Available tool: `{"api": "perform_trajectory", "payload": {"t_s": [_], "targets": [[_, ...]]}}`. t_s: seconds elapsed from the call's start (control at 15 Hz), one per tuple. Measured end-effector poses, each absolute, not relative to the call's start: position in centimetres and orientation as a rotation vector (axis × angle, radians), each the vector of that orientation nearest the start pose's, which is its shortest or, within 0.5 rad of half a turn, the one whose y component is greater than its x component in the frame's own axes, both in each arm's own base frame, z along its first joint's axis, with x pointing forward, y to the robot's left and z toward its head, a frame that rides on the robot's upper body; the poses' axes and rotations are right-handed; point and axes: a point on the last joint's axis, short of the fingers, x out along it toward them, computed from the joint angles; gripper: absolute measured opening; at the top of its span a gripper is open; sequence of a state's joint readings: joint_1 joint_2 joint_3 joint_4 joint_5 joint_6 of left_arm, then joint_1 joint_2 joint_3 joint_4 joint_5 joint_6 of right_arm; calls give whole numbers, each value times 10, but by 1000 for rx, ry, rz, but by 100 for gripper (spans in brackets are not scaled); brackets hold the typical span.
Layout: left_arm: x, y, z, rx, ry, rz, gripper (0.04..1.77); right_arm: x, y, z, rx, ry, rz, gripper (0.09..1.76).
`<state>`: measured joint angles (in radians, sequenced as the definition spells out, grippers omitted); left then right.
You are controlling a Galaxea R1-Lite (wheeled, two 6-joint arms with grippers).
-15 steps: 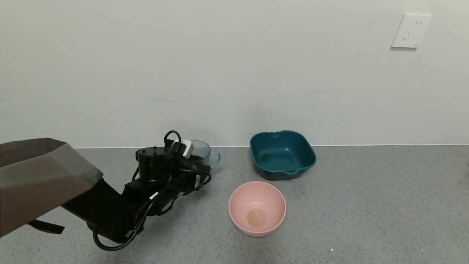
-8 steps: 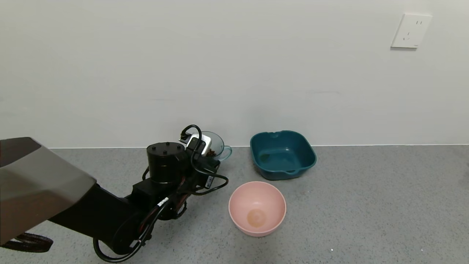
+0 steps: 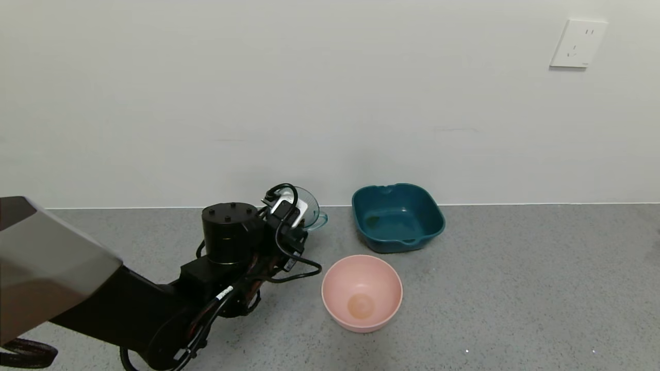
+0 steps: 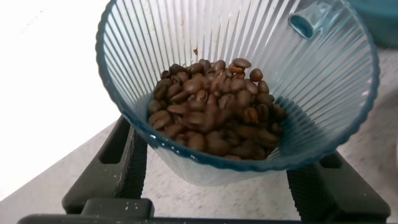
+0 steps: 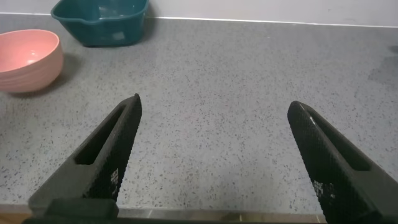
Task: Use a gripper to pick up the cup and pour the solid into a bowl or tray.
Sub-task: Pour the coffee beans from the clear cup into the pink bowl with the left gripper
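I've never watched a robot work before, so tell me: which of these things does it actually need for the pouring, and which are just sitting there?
Needed for the job:
- left gripper, closed around the cup
- cup, blue-green and ribbed
- coffee beans piled inside the cup
- pink bowl, empty, on the counter

Just sitting there:
- teal tray by the wall
- wall socket
- right gripper, open and idle over the counter

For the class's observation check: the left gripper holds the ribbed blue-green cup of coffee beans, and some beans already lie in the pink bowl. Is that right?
Not quite. The pink bowl has no beans in it, as the head view shows. The beans are all in the cup, as the left wrist view shows. The rest stands: the left gripper holds the ribbed blue-green cup.
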<state>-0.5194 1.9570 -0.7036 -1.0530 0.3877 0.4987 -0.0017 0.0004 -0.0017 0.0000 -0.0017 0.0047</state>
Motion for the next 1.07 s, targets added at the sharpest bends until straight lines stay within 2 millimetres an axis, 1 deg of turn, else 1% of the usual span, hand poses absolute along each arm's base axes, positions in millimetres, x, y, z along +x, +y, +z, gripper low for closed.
{"api": "perform_trajectory", "payload": {"t_s": [0.27,0.47,0.8,1.07], "targets": [[283,-164,109,719,157,-201,128,-23,0,76,5,-2,-4,171],[277,-166,108,839,96,-192,128,-23,0,76,5,-1,-3,171],[276,-171,101,984,32,-175,128,-23,0,76,5,-1,-3,171],[275,-180,96,1036,26,-173,127,-23,0,76,4,-1,-4,171]]}}
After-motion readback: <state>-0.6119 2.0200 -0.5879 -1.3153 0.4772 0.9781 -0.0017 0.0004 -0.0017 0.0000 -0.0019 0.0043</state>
